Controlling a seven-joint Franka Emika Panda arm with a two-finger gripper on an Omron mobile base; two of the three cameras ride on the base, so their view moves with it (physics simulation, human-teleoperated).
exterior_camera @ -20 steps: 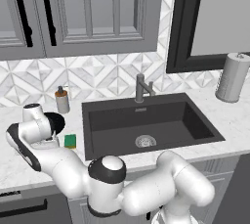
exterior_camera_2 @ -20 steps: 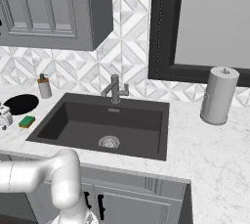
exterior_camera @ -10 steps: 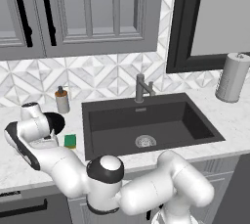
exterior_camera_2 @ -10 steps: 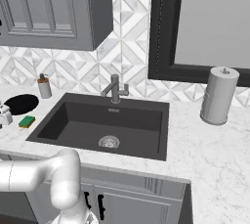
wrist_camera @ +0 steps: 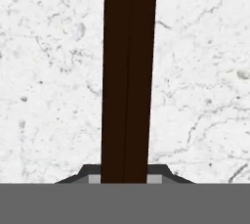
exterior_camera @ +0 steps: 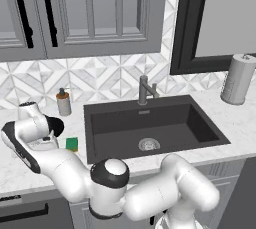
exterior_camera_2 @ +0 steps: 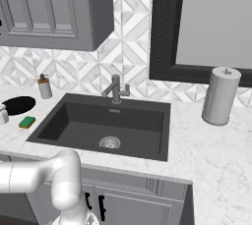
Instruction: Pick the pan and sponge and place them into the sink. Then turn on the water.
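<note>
Nothing sits in the sink [exterior_camera_2: 147, 121] yet: gripper [wrist_camera: 128, 179] clamped on the pan [exterior_camera_2: 18, 105] handle, sponge [exterior_camera_2: 27, 121] on the counter [exterior_camera_2: 216, 145], no water running.

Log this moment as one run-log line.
claw: shut on pan handle | pan: on counter left of sink | sponge: on counter beside sink | faucet: no water running

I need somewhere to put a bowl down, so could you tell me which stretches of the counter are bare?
Bare marble counter runs from the sink past the paper towel roll. Left of the sink it is crowded: soap bottle, pan, sponge and the arm.
</note>
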